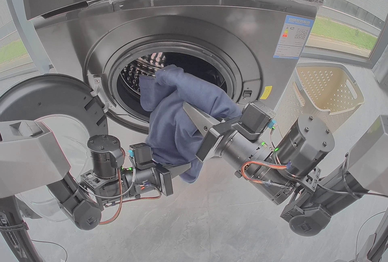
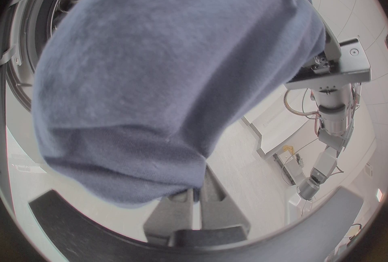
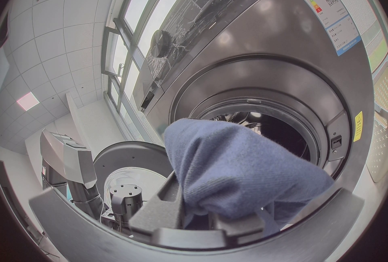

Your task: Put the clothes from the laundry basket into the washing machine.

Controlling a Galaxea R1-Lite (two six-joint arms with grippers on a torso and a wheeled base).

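Before the open washing machine [image 1: 161, 24], left gripper [image 2: 196, 198] and right gripper [image 3: 202, 210] each pinch the blue garment [image 1: 173, 129]. Cloth beyond the right fingers [image 1: 198, 115] reaches the drum mouth. The laundry basket [image 1: 319, 69] looks emptied.

The garment [image 1: 173, 125] is plain slate blue. The washing machine [image 1: 169, 20] is dark metallic grey, and its drum [image 1: 135, 71] is shiny silver, dotted with rows of small holes. At 2 o'clock from the door opening is a blue-and-white label [image 1: 294, 36], and at 3 o'clock a yellow sticker [image 1: 266, 92]. The laundry basket [image 1: 329, 89] is cream, patterned with small cross-shaped cutouts. The floor [image 1: 202, 226] is pale grey.
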